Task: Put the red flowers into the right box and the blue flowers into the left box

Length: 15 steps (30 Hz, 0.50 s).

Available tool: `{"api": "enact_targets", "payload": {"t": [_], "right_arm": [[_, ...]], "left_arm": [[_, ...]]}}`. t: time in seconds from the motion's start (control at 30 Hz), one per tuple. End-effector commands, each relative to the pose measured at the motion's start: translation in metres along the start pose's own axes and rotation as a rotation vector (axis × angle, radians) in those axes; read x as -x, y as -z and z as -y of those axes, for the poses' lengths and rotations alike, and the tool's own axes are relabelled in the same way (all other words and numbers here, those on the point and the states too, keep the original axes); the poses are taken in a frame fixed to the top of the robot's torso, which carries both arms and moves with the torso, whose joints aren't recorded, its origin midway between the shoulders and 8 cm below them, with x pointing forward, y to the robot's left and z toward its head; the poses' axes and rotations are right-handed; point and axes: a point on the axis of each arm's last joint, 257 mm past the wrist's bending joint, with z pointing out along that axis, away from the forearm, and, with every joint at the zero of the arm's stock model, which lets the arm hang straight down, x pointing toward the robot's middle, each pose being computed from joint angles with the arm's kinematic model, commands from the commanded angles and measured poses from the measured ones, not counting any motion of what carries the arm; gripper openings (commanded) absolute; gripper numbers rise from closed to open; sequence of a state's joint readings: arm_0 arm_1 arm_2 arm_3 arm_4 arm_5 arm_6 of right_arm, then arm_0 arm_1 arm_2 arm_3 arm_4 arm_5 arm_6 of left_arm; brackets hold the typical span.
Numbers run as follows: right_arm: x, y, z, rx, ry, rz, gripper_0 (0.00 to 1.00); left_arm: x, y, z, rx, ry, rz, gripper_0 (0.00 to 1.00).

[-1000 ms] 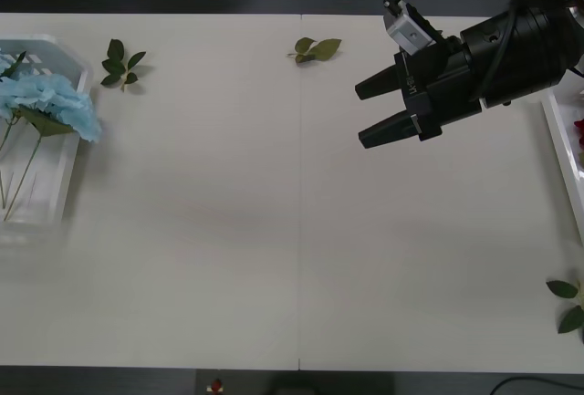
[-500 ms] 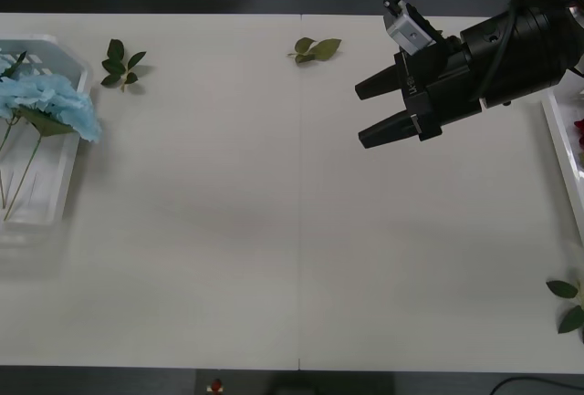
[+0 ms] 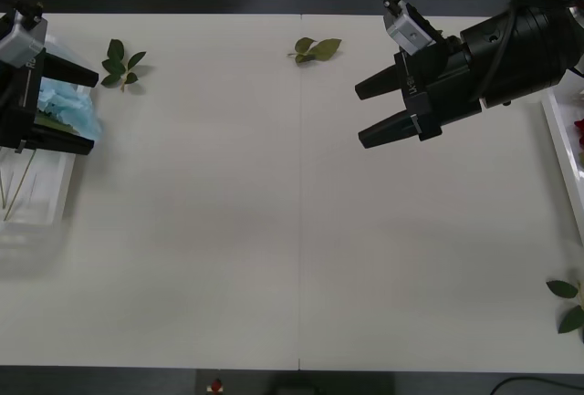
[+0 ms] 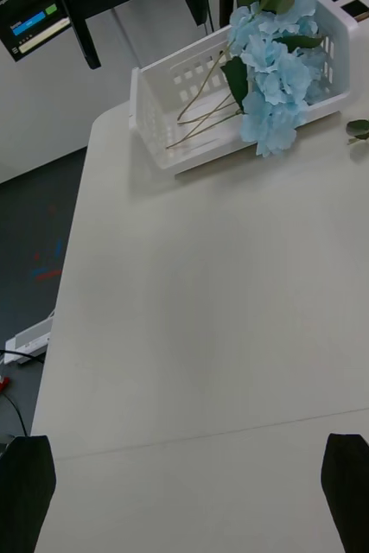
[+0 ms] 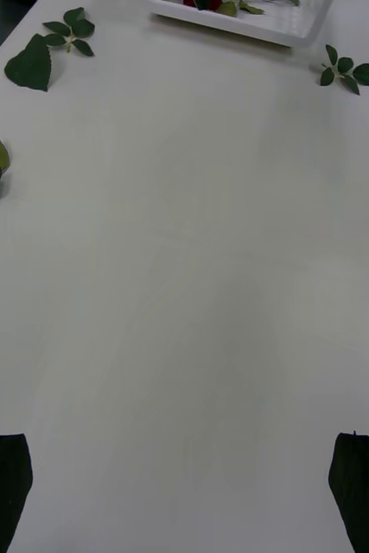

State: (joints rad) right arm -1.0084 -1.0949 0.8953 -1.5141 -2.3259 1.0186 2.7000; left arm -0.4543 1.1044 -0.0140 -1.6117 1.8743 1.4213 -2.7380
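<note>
White tabletop (image 3: 274,231) spanning the front view, with dark floor beyond its far edge. Left gripper (image 3: 71,112), black fingers spread apart and empty, held at the table's left edge directly over the left box (image 3: 36,203); its fingers (image 5: 3,484) appear at the two lower corners of the left wrist view. Blue flowers (image 4: 275,73) lie inside the left box (image 4: 162,108), blooms crowded toward one end and spilling slightly over the rim, tan-green stems running along the tray floor. Right gripper (image 3: 383,110), fingers likewise parted and holding nothing, hangs above the right half of the table, well apart from either tray; its fingertips (image 4: 357,488) frame the right wrist view. Right box (image 3: 561,153) sits at the table's right edge, a trace of the red flowers (image 3: 579,130) visible inside it. Loose leaf sprigs rest on the table: one near the left box (image 3: 121,64), one at the far centre (image 3: 316,48), one at the near right corner (image 3: 568,304).
</note>
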Motion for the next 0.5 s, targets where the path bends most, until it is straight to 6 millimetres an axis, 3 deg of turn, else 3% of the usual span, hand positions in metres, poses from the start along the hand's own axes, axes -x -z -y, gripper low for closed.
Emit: {"api": "enact_targets", "payload": {"t": [0.03, 0.5], "right_arm": [[0.0224, 0.0071, 0.0008, -0.011, 0.062, 0.003, 0.9], [0.0224, 0.0071, 0.0008, -0.011, 0.062, 0.003, 0.9]], "left_arm": [[0.0191, 0.0037, -0.0037, 0.027, -0.03, 0.0, 1.0], [0.0146, -0.0022, 0.0002, 0.014, -0.028, -0.011, 1.0]]}}
